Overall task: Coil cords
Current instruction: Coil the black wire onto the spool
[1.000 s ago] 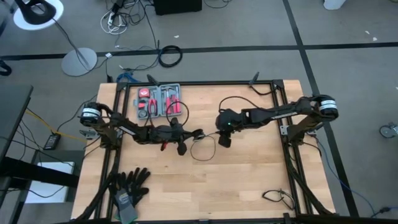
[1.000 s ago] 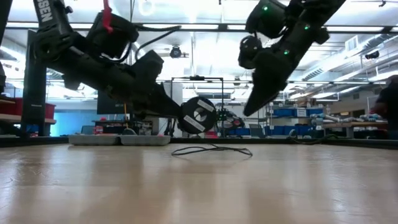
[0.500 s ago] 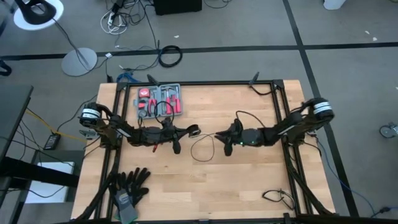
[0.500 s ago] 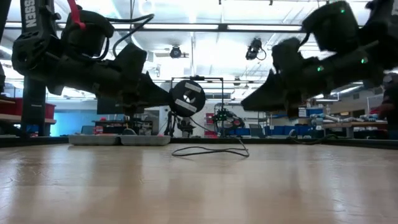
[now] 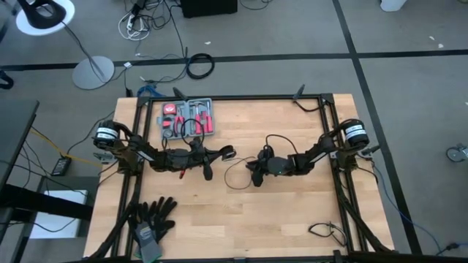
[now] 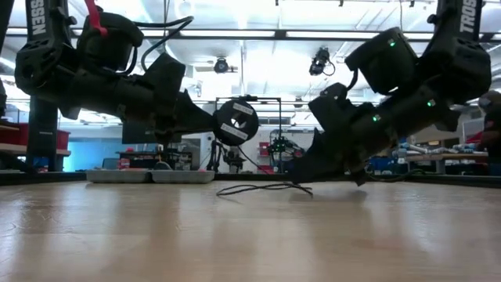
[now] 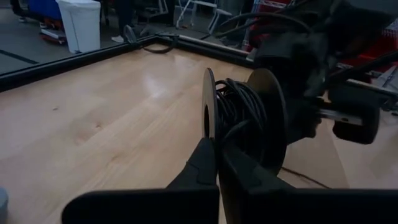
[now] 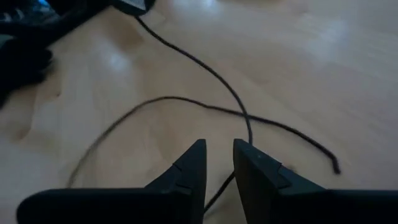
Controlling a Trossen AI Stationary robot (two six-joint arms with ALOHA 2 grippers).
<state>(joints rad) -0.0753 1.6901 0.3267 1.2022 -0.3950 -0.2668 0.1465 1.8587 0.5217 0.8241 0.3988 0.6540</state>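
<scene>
The thin black wire is partly wound on a round black spool [image 5: 228, 153], which also shows in the low view [image 6: 236, 123]. The rest lies as a loose loop [image 5: 238, 175] on the wooden table [image 5: 292, 212], seen in the low view too [image 6: 262, 188]. My left gripper [image 7: 217, 163] is shut on the spool above the table's middle. My right gripper [image 5: 253, 175] is low over the table at the loop's right side. It is slightly open, with the wire [image 8: 186, 99] running in between its fingers [image 8: 219, 168]. My left gripper pinches the rim of the spool's near flange [image 7: 209, 127] between its two fingers. The fingers come almost level from the table's left side. The spool is lifted clear of the table, its axis level, and the wire hangs slack from it down to the table. My right gripper: I cannot tell whether its fingers touch the wire.
A grey case of red tools lies at the far left of the table. Black gloves [image 5: 150, 219] lie at the near left corner. A pair of black-framed glasses [image 5: 325, 232] lies near the right front corner. A black frame [image 5: 333, 109] borders the table.
My right gripper has swung toward the table's right edge, then come back toward the left. It has dropped from above the table down to the wire loop. My left gripper has risen a little with the spool and then stayed still. The loop has shifted slightly.
</scene>
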